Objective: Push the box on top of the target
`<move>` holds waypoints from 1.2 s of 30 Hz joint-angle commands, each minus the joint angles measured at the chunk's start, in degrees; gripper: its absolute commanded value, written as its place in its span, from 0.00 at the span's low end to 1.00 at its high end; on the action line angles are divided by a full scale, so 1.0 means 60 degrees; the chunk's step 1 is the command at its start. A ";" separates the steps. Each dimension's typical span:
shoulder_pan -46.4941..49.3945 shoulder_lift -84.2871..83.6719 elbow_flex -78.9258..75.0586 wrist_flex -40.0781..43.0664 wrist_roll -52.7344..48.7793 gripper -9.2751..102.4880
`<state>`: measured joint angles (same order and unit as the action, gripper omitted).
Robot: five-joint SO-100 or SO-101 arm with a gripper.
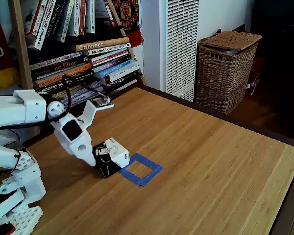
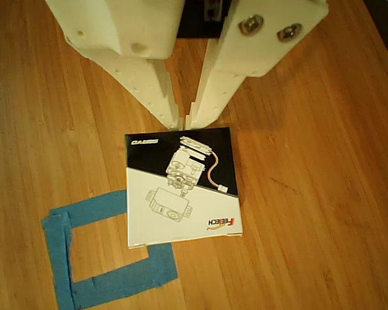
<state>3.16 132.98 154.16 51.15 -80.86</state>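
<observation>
The box [image 1: 110,155] is a small black-and-white cardboard cube with a printed servo drawing on top [image 2: 182,187]. It sits on the wooden table at the left edge of the target [image 1: 143,169], a hollow square of blue tape; in the other view the box covers the right side of the target [image 2: 107,258]. My white gripper [image 1: 92,159] is low at the box's left side in the fixed view. In the other view the gripper [image 2: 183,123] is shut, its two fingertips pressed together with nothing between them, right at the box's top edge.
A bookshelf [image 1: 83,54] with stacked books stands behind the table's far edge. A wicker basket [image 1: 225,68] and a white radiator [image 1: 179,44] stand beyond the table. The arm's base [image 1: 12,196] is at the left. Bare wood [image 1: 220,166] extends right of the target.
</observation>
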 commanded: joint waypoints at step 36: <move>0.1362 -0.2520 -0.2212 -0.0249 -0.0015 0.08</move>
<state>9.49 116.28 143.35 48.87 -78.05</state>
